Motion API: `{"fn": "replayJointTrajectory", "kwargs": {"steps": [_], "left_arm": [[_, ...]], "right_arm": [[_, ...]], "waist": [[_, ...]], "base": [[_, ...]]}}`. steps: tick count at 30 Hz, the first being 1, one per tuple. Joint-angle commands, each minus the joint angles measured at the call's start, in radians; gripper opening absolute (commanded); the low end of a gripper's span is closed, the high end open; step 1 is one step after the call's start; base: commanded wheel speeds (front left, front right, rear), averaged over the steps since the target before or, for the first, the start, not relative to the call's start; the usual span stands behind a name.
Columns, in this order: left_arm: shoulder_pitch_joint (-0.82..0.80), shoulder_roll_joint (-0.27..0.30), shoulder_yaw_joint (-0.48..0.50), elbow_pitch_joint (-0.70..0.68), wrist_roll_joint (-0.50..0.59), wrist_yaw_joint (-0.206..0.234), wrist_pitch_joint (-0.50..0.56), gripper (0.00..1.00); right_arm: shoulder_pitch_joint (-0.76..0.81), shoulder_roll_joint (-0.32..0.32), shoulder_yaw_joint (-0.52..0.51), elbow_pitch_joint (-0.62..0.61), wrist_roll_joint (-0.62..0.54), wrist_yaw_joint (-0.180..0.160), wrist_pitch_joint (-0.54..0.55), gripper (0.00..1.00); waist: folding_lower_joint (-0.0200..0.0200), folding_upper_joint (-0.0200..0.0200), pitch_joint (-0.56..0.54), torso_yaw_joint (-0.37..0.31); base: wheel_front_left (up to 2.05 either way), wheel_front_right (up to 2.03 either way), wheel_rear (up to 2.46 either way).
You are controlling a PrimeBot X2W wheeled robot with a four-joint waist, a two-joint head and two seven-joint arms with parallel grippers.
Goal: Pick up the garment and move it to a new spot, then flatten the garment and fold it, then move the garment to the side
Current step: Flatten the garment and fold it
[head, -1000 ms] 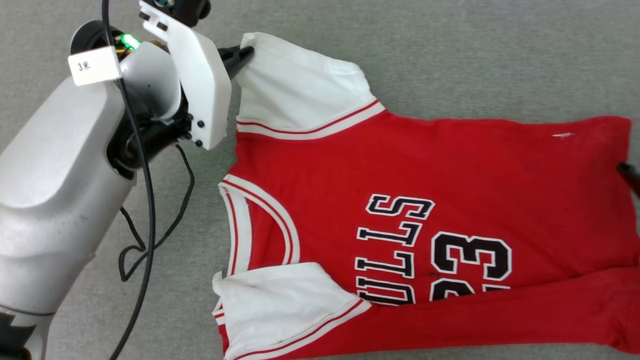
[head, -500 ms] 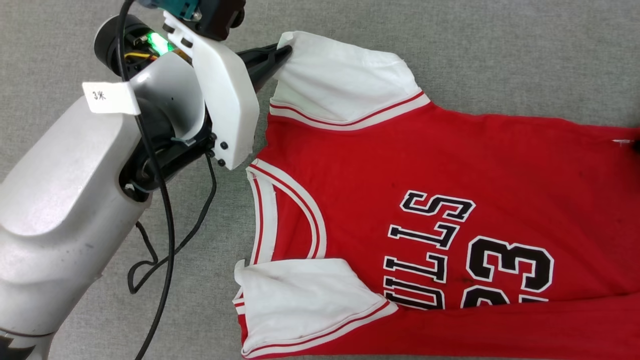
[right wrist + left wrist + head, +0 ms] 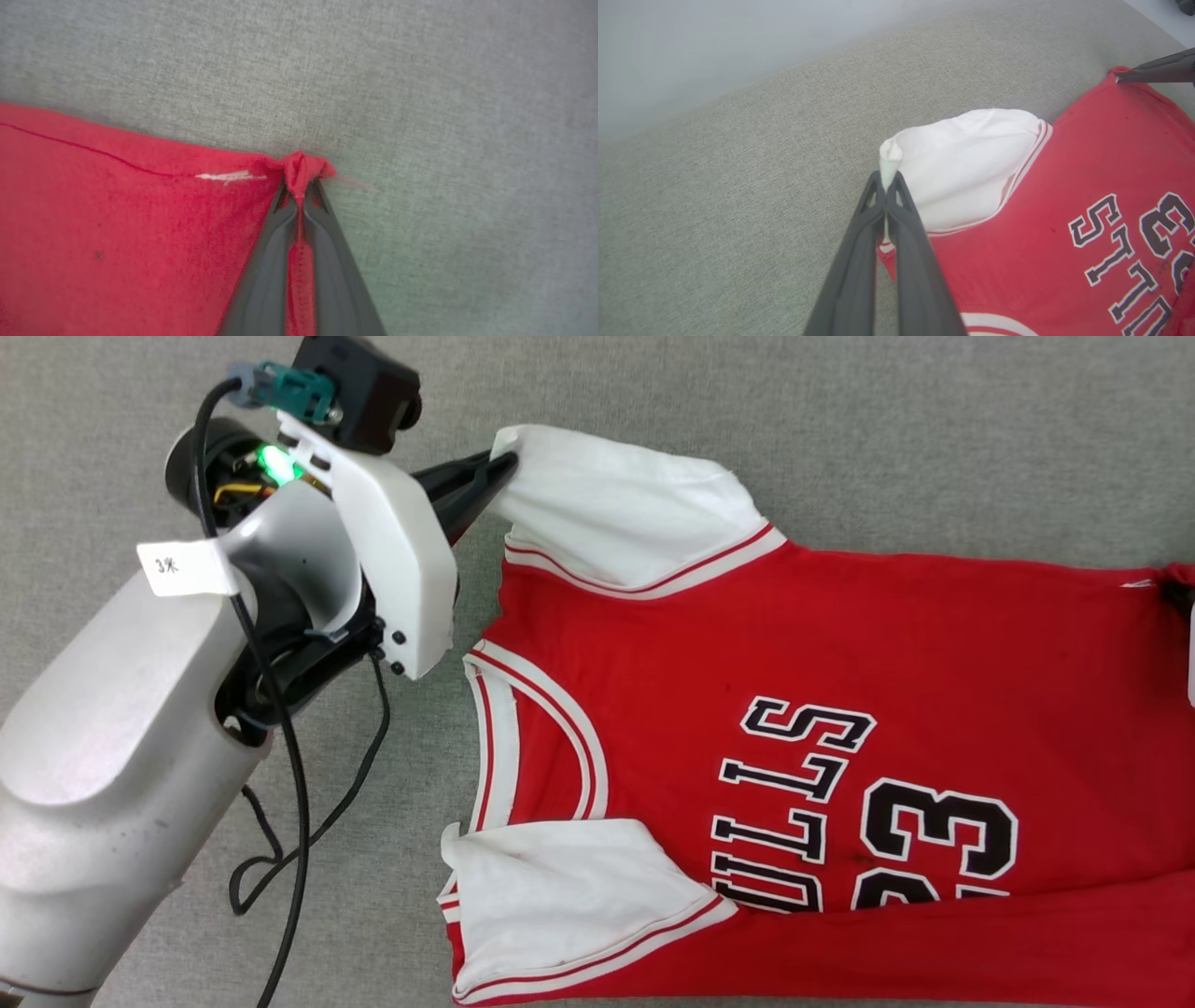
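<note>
The garment (image 3: 747, 644) lay front-up on the grey surface (image 3: 840, 429), with its collar (image 3: 523, 747) toward the robot's left and its hem toward the right. The left hand (image 3: 495, 467) was closed on the tip of the far white sleeve (image 3: 616, 513), the cloth bunched between its fingers. The right hand (image 3: 299, 186) was clamped on the far hem corner (image 3: 303, 165), a small knot of red fabric showing past its fingertips. The far edge between the two grips ran fairly straight, and the red body looked mostly smooth. Along the near side a red band lay over the lower part of the black lettering (image 3: 803, 803) and the number. That suggested the near edge was either already folded in or simply lapped over; the views did not settle which. The near sleeve (image 3: 560, 896) rested flat on the chest. By this reading the pick-up and relocation were done, and the work was in the flattening stage or at the start of folding. The far side had yet to be brought over, any crosswise fold was not yet made, and the final move to the side remained.
</note>
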Motion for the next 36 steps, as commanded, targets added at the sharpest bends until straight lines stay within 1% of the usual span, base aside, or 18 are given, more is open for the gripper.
{"fn": "replayJointTrajectory", "kwargs": {"steps": [1, 4, 9, 13, 20, 27, 30, 33, 36], "left_arm": [[0.017, 0.004, 0.006, 0.005, 0.000, 0.006, -0.012, 0.00], [0.042, 0.006, 0.010, 0.021, 0.001, 0.012, -0.040, 0.00], [0.093, 0.010, 0.009, 0.034, -0.010, 0.022, -0.069, 0.00], [0.146, 0.019, 0.008, 0.028, -0.022, 0.034, -0.082, 0.00], [0.261, 0.044, -0.006, -0.012, -0.038, 0.057, -0.106, 0.00], [0.392, 0.074, -0.028, -0.078, -0.045, 0.098, -0.126, 0.00], [0.457, 0.085, -0.036, -0.103, -0.056, 0.123, -0.132, 0.00], [0.518, 0.095, -0.051, -0.116, -0.065, 0.137, -0.139, 0.00], [0.577, 0.097, -0.069, -0.121, -0.074, 0.146, -0.143, 0.00]], "right_arm": [[0.019, -0.004, -0.002, 0.017, 0.003, -0.002, -0.016, 0.00], [0.026, -0.010, -0.021, 0.023, 0.013, -0.002, -0.087, 0.00], [0.065, 0.009, -0.065, 0.031, 0.029, -0.002, -0.192, 0.00], [0.121, 0.019, -0.091, 0.025, 0.041, -0.002, -0.272, 0.00], [0.250, 0.053, -0.135, 0.007, 0.080, -0.002, -0.376, 0.00], [0.410, 0.064, -0.172, -0.048, 0.158, -0.002, -0.423, 0.00], [0.483, 0.064, -0.190, -0.064, 0.183, -0.002, -0.415, 0.00], [0.546, 0.073, -0.198, -0.082, 0.218, -0.002, -0.404, 0.00], [0.606, 0.066, -0.188, -0.097, 0.236, -0.002, -0.389, 0.00]], "waist": [[0.0001, 0.0000, -0.018, -0.007], [0.0001, 0.0000, -0.048, -0.013], [0.0001, 0.0000, -0.104, -0.020], [0.0001, 0.0000, -0.149, -0.023], [0.0001, 0.0000, -0.227, -0.014], [0.0001, 0.0000, -0.290, 0.001], [0.0001, 0.0000, -0.311, 0.005], [0.0001, 0.0000, -0.323, 0.009], [0.0001, 0.0000, -0.333, 0.010]], "base": [[0.00, 0.00, 0.00], [0.00, 0.00, 0.00], [0.00, 0.00, 0.00], [0.00, 0.00, 0.00], [0.00, 0.00, 0.00], [0.00, 0.00, 0.00], [0.00, 0.00, 0.00], [0.00, 0.00, 0.00], [0.00, 0.00, 0.00]]}}
